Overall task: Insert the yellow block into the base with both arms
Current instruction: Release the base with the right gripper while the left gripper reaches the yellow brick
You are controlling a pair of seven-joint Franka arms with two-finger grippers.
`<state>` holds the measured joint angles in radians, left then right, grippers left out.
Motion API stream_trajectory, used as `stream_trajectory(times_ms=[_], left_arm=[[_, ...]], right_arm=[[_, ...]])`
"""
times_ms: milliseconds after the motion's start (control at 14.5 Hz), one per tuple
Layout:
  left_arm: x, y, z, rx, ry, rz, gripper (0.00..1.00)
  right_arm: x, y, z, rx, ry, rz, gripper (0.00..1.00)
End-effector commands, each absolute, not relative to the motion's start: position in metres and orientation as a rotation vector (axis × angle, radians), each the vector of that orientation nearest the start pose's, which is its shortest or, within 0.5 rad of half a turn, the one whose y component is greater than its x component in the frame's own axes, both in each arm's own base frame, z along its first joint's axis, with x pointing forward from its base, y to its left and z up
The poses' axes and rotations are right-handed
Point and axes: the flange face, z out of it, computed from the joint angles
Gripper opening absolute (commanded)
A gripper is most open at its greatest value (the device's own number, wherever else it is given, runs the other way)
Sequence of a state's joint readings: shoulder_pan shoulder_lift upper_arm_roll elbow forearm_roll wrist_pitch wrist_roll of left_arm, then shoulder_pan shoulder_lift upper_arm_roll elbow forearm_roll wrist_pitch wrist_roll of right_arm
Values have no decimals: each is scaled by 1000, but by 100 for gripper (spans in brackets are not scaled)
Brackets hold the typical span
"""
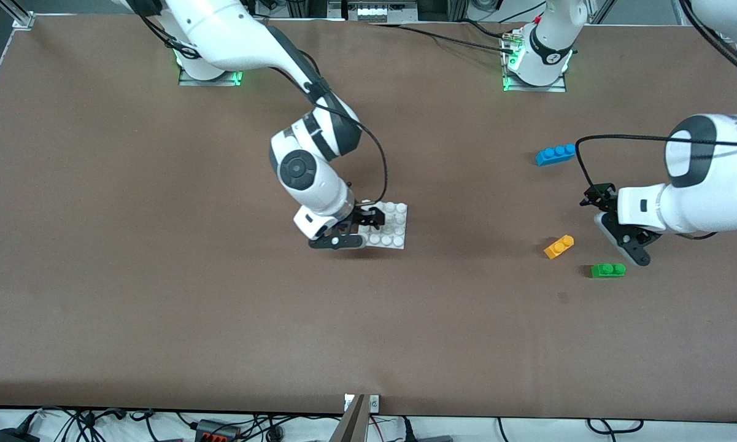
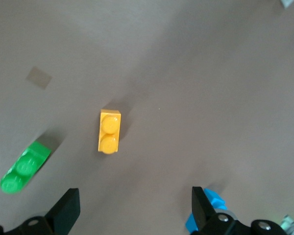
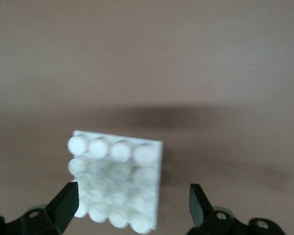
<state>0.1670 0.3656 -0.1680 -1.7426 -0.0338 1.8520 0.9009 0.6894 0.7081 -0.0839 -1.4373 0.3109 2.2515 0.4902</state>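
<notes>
— Where's the yellow block [image 1: 559, 247]?

— Lying flat on the brown table [image 1: 159, 294], two studs up, toward the left arm's end. Just beside the green two-stud brick [image 1: 608, 270], which sits a bit nearer the front camera. Blue brick [image 1: 555, 154] well apart, farther from the front camera.

— Hard to pick up?

— Probably not. Looks like small, light, hard plastic. Smooth sides, so maybe a bit slippery. Best pinched on the two long flat sides, low down, studs left free.

— And the pincers?

— Left gripper [image 2: 132, 208] up over the table near the yellow block, fingers wide, holding nothing. Right gripper [image 3: 132, 203] low over the base [image 1: 393, 226], fingers wide too, still clear above the white plate, not squeezing it.

— Where's the base?

— Flat near the middle of the table, well apart from the yellow block. Stiff plate, likely to slide if pushed, so worth holding down while the block gets pressed on.
</notes>
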Motion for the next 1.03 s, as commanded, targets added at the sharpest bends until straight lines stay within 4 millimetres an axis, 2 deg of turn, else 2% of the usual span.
stream_trajectory(times_ms=[0, 206, 344, 412, 481, 619, 825, 894, 962], left_arm=[[607, -43, 329, -2773, 1567, 367, 100], [598, -39, 298, -2752, 1524, 207, 100], [597, -44, 289, -2728, 1536, 119, 100], [599, -46, 287, -2659, 1569, 93, 100], [602, -45, 283, -2606, 1591, 71, 100], [600, -41, 267, -2603, 1597, 62, 100], [597, -35, 244, -2564, 1660, 7, 100], [598, -27, 236, -2566, 1662, -5, 100], [599, -19, 229, -2566, 1662, -22, 100]], right_arm=[[604, 385, 338, -2998, 81, 55, 100], [616, 324, 380, -3125, 137, 101, 100], [617, 288, 411, -3185, 154, 134, 100], [612, 266, 426, -3201, 134, 211, 100], [610, 247, 443, -3199, 99, 251, 100], [612, 192, 478, -3179, 1, 276, 100], [606, 127, 519, -3136, -63, 305, 100], [604, 109, 526, -3125, -79, 315, 100], [602, 82, 539, -3103, -90, 303, 100]])
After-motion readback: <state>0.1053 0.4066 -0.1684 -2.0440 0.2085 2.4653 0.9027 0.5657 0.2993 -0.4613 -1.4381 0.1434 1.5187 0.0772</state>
